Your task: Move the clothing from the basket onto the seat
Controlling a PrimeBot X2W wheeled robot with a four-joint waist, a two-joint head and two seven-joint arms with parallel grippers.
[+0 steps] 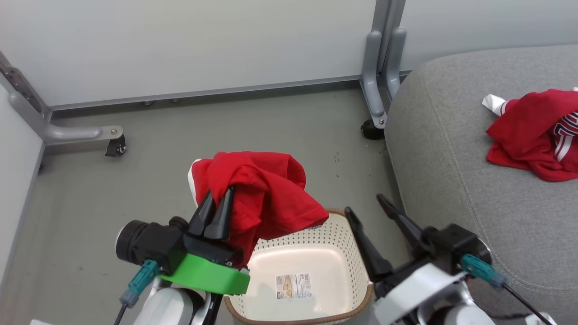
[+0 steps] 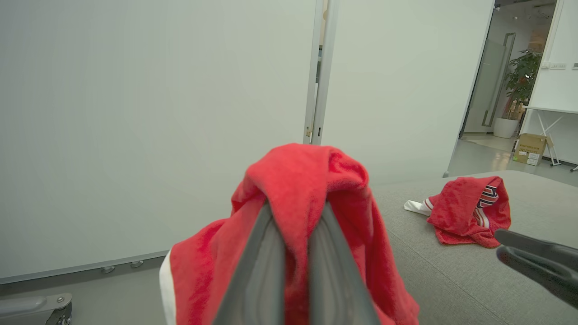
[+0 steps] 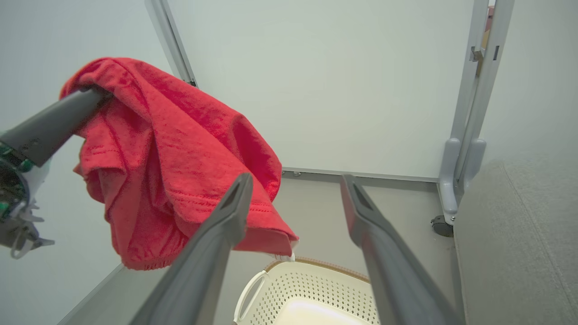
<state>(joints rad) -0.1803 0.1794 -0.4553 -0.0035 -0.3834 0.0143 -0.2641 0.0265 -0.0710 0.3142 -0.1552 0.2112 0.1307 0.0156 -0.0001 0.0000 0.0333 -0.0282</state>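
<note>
While my left gripper (image 1: 221, 192) is clenched on the red garment (image 1: 266, 189), the cloth hangs over the far left rim of the basket (image 1: 343, 243), with its lower hem just above the brown edge. My right gripper (image 1: 363, 203) has its fingers spread and holds nothing, between the basket and the edge of the seat (image 1: 451, 135). The jersey (image 1: 533, 131) lies on the seat, well in from the rounded corner. Grey floor (image 1: 180, 126) stretches from the basket to the wall panels.
</note>
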